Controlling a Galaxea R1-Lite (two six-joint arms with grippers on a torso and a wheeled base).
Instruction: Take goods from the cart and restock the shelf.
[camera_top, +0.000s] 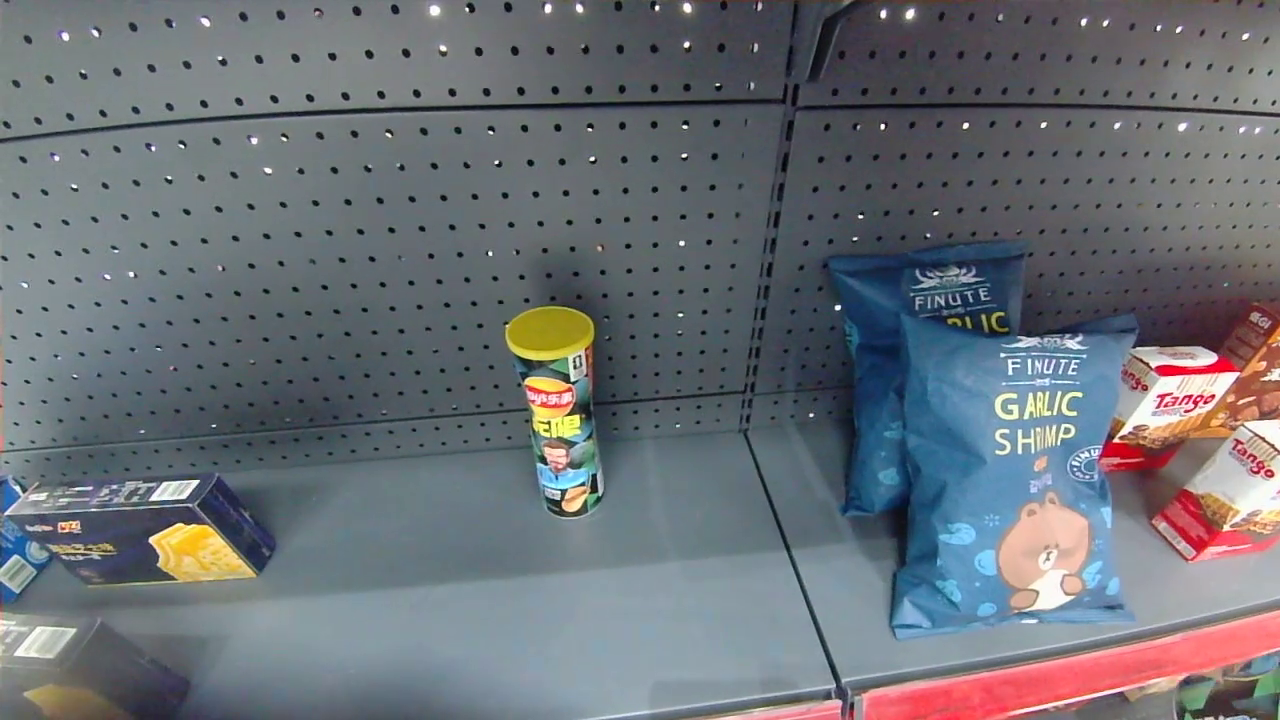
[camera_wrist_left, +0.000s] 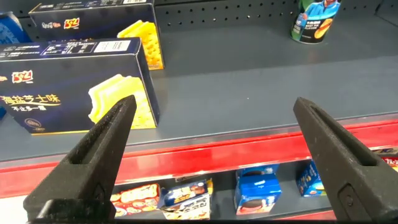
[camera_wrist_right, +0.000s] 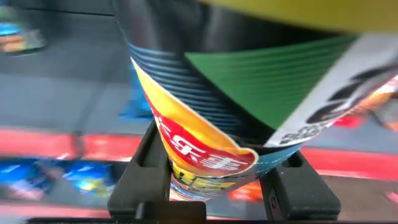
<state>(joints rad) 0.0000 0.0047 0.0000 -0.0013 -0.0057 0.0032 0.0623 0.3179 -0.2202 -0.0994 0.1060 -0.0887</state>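
Cardboard tube, bright print: the right gripper (camera_wrist_right: 217, 186) has its jaws closed on a chip can (camera_wrist_right: 205, 106). It holds the can out in front of the shelf's red front lip (camera_wrist_right: 93, 146), not yet on the board. The left gripper (camera_wrist_left: 212, 106) hangs spread wide with nothing in it, just off the front edge by the dark cracker boxes (camera_wrist_left: 74, 87). On the shelf (camera_top: 450, 600) a yellow-lidded twin (camera_top: 558, 415) stands upright toward the back edge. I'd bring the held can in level and set it flat beside that twin, clear of the blue shrimp bags (camera_top: 1010, 480). Release should wait until the base sits square, since tall tubes tip easily.
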